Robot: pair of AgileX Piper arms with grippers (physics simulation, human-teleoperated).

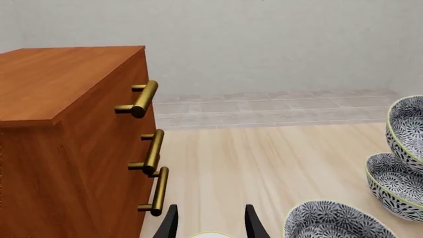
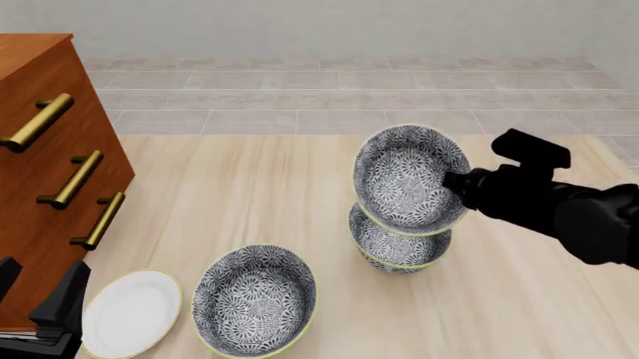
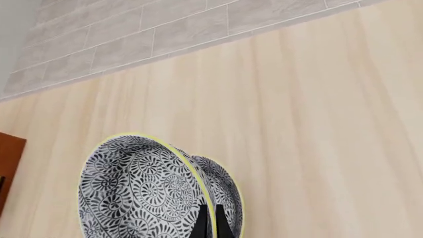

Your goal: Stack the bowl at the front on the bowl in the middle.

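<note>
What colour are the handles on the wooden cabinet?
Brass gold; the handles on the cabinet show best in the left wrist view.

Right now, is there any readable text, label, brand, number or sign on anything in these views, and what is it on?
None. The patterned bowls, the white plate, the wooden cabinet and both grippers, left and right, show no writing.
</note>
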